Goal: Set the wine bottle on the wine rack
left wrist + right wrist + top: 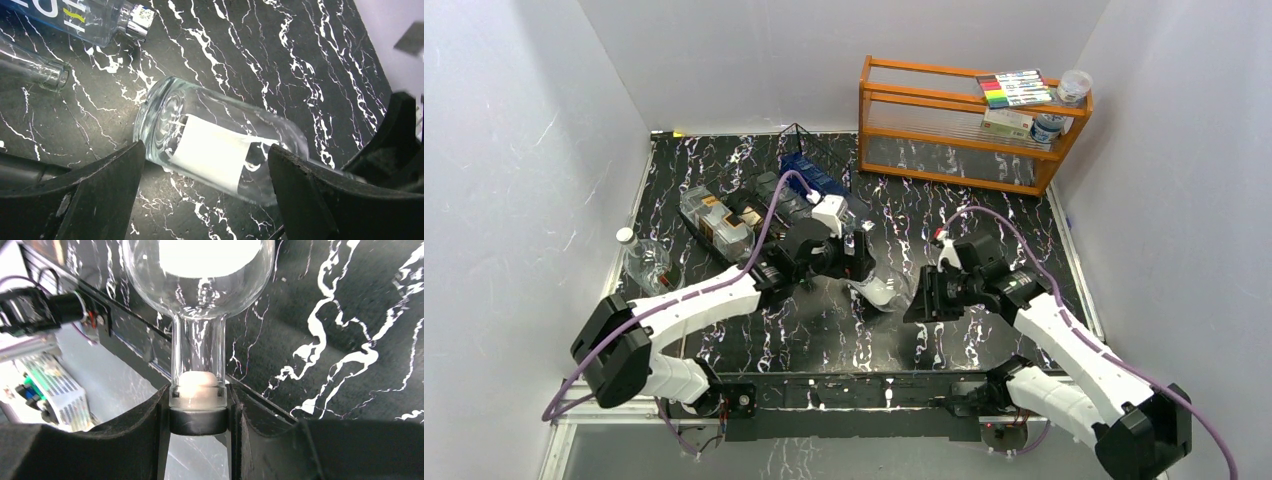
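The wine bottle is clear glass with a white label and lies roughly level near the table's middle. My right gripper is shut on its capped neck, with the bottle's round shoulder pointing away from the camera. My left gripper is open, its fingertips short of the bottle's body. The black wire wine rack stands at the back centre, with several bottles lying on and beside it.
An orange wooden shelf unit at the back right holds markers and jars. A clear plastic bottle stands by the left wall. In the left wrist view a silver-capped bottle and an open bottle neck lie nearby.
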`<state>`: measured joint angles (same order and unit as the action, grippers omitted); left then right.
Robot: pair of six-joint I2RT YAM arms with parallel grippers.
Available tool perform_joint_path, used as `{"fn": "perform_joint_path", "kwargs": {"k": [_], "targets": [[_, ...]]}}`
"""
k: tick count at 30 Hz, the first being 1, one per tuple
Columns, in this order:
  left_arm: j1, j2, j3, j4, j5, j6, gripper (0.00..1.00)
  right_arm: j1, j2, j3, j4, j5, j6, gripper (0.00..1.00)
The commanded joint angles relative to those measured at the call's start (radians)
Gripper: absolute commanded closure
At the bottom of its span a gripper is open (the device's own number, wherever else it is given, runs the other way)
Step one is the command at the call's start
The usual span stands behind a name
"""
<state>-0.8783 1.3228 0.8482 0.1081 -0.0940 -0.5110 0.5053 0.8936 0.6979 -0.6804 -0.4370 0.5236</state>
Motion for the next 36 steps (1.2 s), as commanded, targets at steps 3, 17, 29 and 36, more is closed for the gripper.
{"fn": "perform_joint_path", "kwargs": {"k": [3,17,29,36], "targets": [[0.018,0.111,0.113,-0.065,-0.019,-0.061,0.08,0.162,0.088,0.027,-0.014,0.242,0.077,0.8],[0.119,0.157,0.108,-0.084,0.156,-0.135,0.08,0.188,0.178,-0.027,0.058,0.401,0.099,0.71],[0.134,0.158,0.116,-0.093,0.174,-0.111,0.08,0.198,0.257,0.009,0.03,0.519,0.117,0.59],[0.146,0.139,0.107,-0.107,0.171,-0.101,0.08,0.2,0.262,-0.002,0.052,0.56,0.143,0.43]]}}
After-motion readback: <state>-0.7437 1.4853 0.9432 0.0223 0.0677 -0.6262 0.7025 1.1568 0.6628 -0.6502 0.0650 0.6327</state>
